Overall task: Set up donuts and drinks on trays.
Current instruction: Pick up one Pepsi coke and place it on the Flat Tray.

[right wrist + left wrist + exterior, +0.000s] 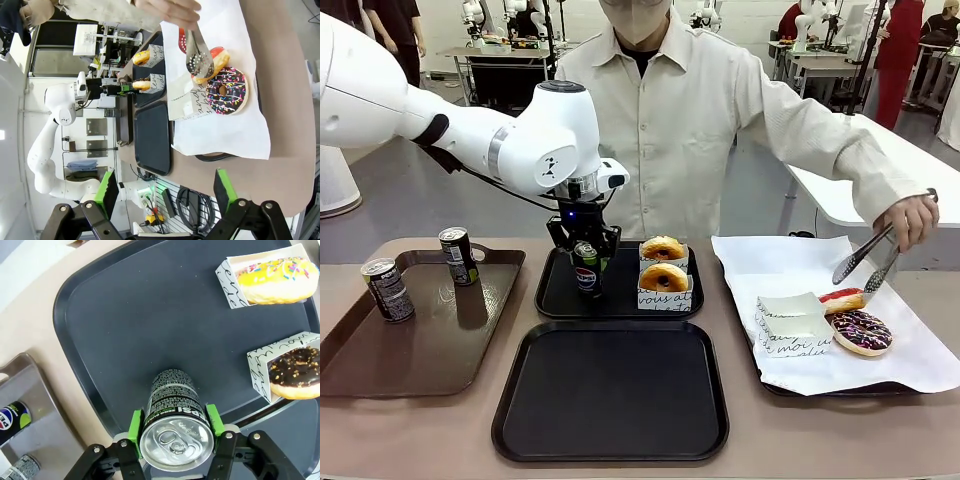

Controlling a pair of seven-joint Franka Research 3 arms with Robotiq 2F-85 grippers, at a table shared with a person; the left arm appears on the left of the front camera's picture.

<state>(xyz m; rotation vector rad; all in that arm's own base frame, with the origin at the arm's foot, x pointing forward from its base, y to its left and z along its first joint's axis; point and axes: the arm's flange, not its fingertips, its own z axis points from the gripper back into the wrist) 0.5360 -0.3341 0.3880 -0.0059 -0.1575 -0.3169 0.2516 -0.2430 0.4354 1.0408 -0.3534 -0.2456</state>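
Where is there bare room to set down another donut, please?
The near tray is bare all over. The brown tray is free in front of its two cans. The far tray is crowded: the left gripper flanks a can beside two donuts. The paper-lined tray is busy with more donuts and the person's tongs.

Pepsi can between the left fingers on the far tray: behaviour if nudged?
The Pepsi can stands tall and slim, so a high push likely tips it, then it rolls. It looks unopened, so probably full and heavy for its size. Smooth wall may slip.
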